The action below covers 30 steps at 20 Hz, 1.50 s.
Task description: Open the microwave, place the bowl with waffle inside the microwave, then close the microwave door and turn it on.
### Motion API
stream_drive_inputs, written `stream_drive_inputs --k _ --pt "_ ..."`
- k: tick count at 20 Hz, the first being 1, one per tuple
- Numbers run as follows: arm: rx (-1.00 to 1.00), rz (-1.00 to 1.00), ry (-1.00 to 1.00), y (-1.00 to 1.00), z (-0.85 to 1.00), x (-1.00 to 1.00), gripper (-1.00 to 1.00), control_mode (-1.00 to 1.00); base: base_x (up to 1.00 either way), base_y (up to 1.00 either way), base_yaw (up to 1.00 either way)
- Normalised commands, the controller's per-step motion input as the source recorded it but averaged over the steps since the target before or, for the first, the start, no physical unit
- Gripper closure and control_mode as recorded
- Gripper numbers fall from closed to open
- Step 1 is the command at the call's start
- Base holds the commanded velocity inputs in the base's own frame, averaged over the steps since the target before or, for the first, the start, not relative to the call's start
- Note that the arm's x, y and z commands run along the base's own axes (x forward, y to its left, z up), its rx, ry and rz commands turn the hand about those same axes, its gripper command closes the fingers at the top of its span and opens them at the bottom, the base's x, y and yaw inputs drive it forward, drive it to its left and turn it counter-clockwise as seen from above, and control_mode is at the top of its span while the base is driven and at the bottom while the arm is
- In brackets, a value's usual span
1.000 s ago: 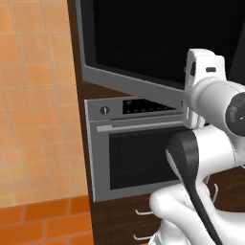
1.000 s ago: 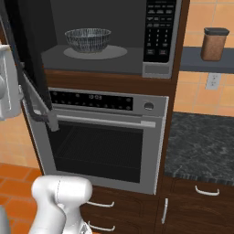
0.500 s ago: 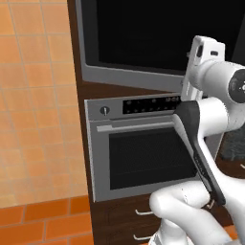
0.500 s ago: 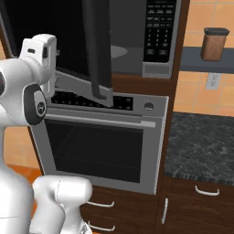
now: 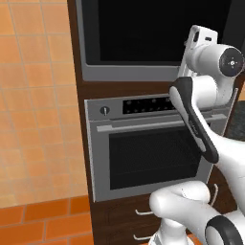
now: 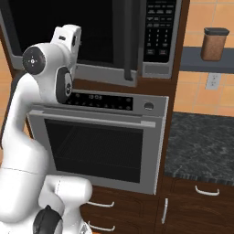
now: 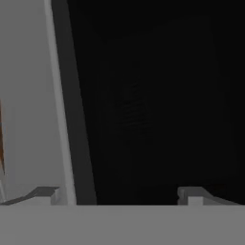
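Note:
The microwave point(image 6: 157, 68) sits built in above the oven, its button panel point(image 6: 157, 32) at the right edge. The microwave door point(image 6: 91, 32) is still a little ajar, with its dark bar handle point(image 6: 130, 43) beside the panel. The same black glass door point(image 5: 143, 33) shows from the left. My white hand point(image 6: 68, 39) is up against the glass. Close up, my gripper point(image 7: 118, 195) is open with nothing between its fingertips point(image 7: 45, 194), facing black glass point(image 7: 158, 105) and the silver-grey frame point(image 7: 28, 95). The bowl with waffle is hidden.
Below the microwave stands a steel oven point(image 6: 96, 146) with a display strip and horizontal handle. A brown canister point(image 6: 215, 43) sits on a shelf at the right, above a dark stone counter point(image 6: 201, 141). Orange tiled wall point(image 5: 33, 119) lies to the left. Drawers point(image 6: 201, 201) are below.
The microwave door has swung from wide open to slightly ajar, covering the bowl. My arm moved in with it, and the hand now faces the glass.

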Motion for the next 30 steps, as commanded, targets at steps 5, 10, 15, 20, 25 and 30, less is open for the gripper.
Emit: stream_drive_inputs --k 5,10,15,20,25,30 --pt "0.00 0.00 0.11 -0.05 0.00 0.95 -1.00 -1.00 0.00 0.00 0.00" --pt "0.00 0.00 0.11 0.00 0.00 0.98 -1.00 -1.00 0.00 0.00 0.00" --pt "0.00 0.00 0.11 -0.04 0.00 0.67 -1.00 -1.00 0.00 0.00 0.00" --pt "-0.05 0.13 -0.23 -0.76 -0.92 -0.52 -1.00 -1.00 0.00 0.00 0.00" --pt "-0.03 0.16 -0.38 -0.58 -0.70 -0.41 -1.00 -1.00 0.00 0.00 0.00" --pt "0.00 0.17 -0.08 -0.11 0.42 -0.82 -1.00 -1.00 0.00 0.00 0.00"
